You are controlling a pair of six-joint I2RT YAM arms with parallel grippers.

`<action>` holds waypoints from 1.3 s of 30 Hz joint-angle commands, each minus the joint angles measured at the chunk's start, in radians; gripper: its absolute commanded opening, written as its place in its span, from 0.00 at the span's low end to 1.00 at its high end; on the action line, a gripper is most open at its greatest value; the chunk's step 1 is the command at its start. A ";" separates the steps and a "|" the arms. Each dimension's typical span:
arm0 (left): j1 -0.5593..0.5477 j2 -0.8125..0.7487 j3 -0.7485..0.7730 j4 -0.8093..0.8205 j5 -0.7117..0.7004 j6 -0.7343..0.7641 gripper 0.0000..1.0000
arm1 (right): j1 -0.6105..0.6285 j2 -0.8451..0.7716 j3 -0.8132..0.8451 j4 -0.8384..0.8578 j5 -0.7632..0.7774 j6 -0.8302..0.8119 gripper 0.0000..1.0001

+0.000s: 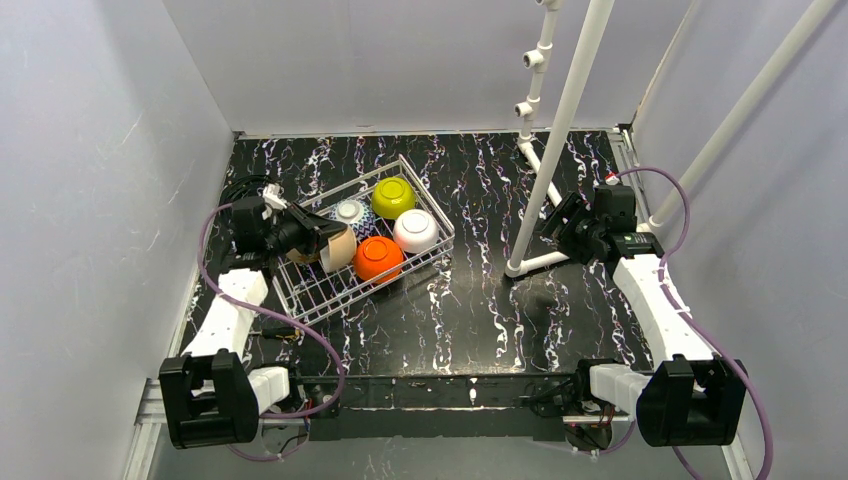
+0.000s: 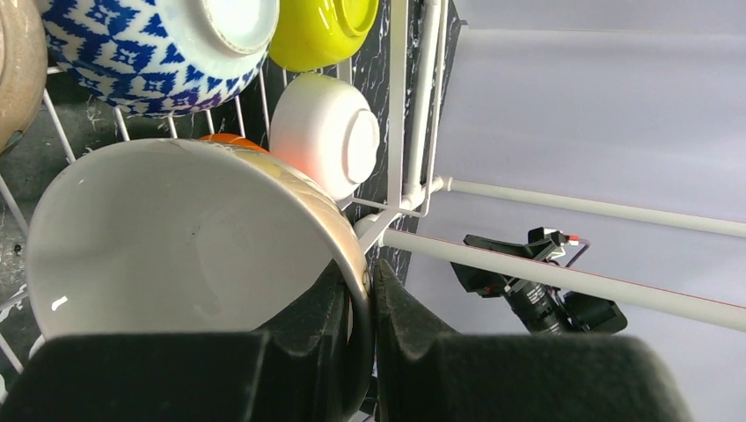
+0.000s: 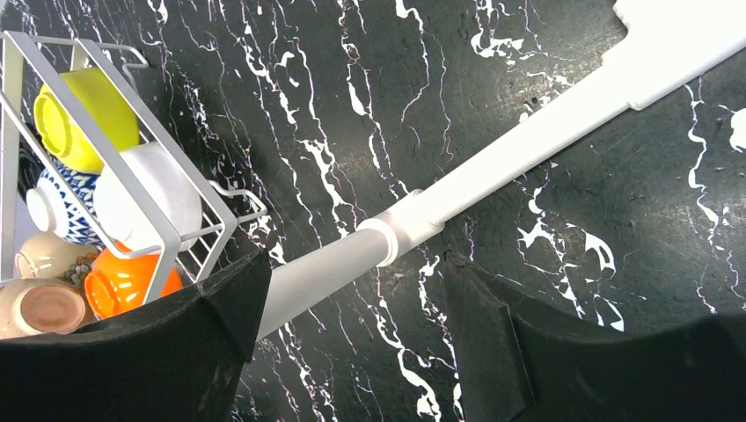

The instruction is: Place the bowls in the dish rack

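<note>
Black marbled table point(image 1: 480, 300) with a white pipe frame point(image 1: 560, 130) on its right half. Wire dish rack point(image 1: 320, 290) sits left of centre. Left gripper point(image 2: 362, 290) is over the rack, pinched on the rim of a tan bowl point(image 2: 176, 237) that is tipped on its side, white inside, just beside the orange bowl point(image 1: 378, 258). Right gripper point(image 3: 356, 281) is spread wide, holding nothing, over a frame pipe. Also in the rack, bottoms up: yellow-green bowl point(image 1: 393, 197), white bowl point(image 1: 415, 231), blue-white bowl point(image 1: 350, 212), second tan bowl point(image 3: 48, 255).
</note>
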 commanded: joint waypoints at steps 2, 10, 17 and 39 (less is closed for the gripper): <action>0.014 -0.044 -0.029 0.103 0.049 -0.033 0.00 | -0.003 -0.003 -0.010 0.026 -0.015 -0.010 0.80; 0.015 -0.013 -0.094 0.220 0.068 -0.125 0.00 | -0.002 0.001 -0.004 0.023 -0.017 -0.013 0.80; 0.015 -0.022 -0.175 0.335 0.076 -0.212 0.00 | -0.002 0.000 0.000 0.017 -0.018 -0.014 0.80; 0.067 -0.050 -0.333 0.479 0.139 -0.242 0.00 | -0.002 0.011 0.027 0.015 -0.037 -0.012 0.80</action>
